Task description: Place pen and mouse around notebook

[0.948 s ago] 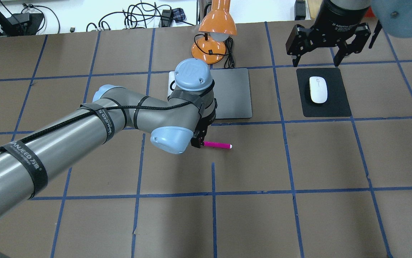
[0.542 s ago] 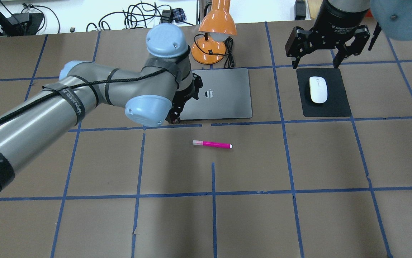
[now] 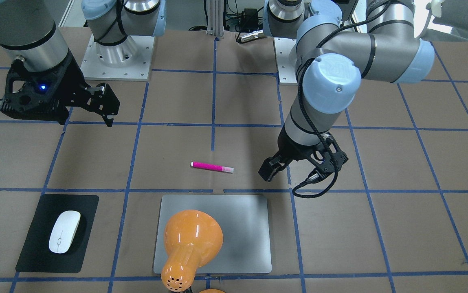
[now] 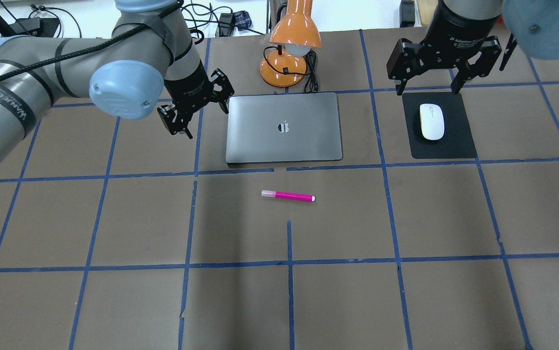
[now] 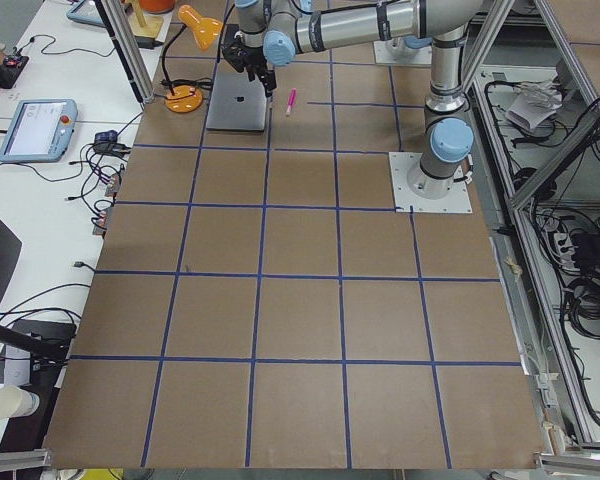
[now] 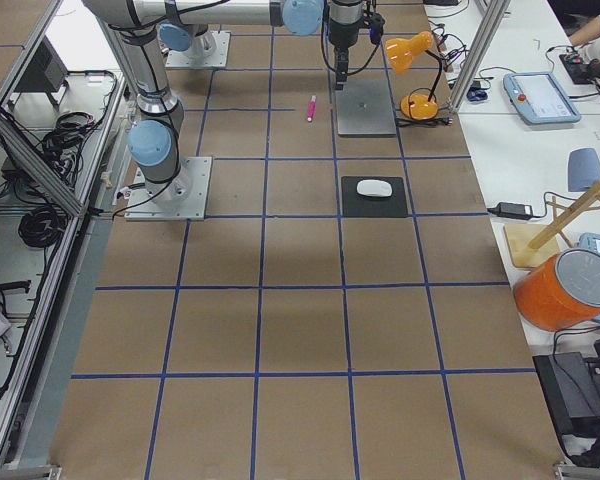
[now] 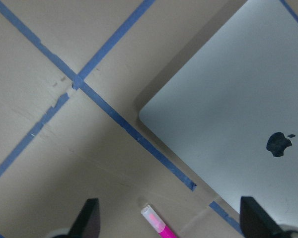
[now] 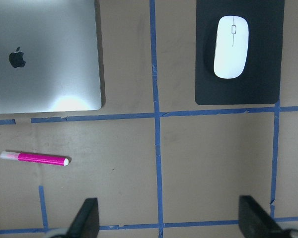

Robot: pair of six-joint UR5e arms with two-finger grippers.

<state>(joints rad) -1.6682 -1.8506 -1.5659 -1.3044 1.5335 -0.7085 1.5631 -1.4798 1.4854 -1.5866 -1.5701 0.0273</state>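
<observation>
Pen: the slim magenta-pink pen [image 4: 287,196] with a pale tip lies flat on the brown surface [image 4: 405,291], on the near side of the notebook and apart from it.
Mouse: the small white oval mouse [image 4: 431,121] rests on a black mat [image 4: 459,143], to the right of the notebook.
Notebook: the large silver-grey metal notebook [image 4: 284,141] lies flat.
Left gripper [image 4: 205,116]: fingers spread, holding nothing, just left of the notebook.
Right gripper [image 4: 427,87]: fingers spread, empty, high above the table on the near side of the mat.

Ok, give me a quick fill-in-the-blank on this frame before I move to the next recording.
1. The mouse rests on a ___ mat.
2. The pen lies on the table, touched by ___ gripper.
3. The lamp on the notebook's far side from the robot is ___.
4. The left gripper and the right gripper both stand ___.
Missing words: black; neither; orange; open.
</observation>
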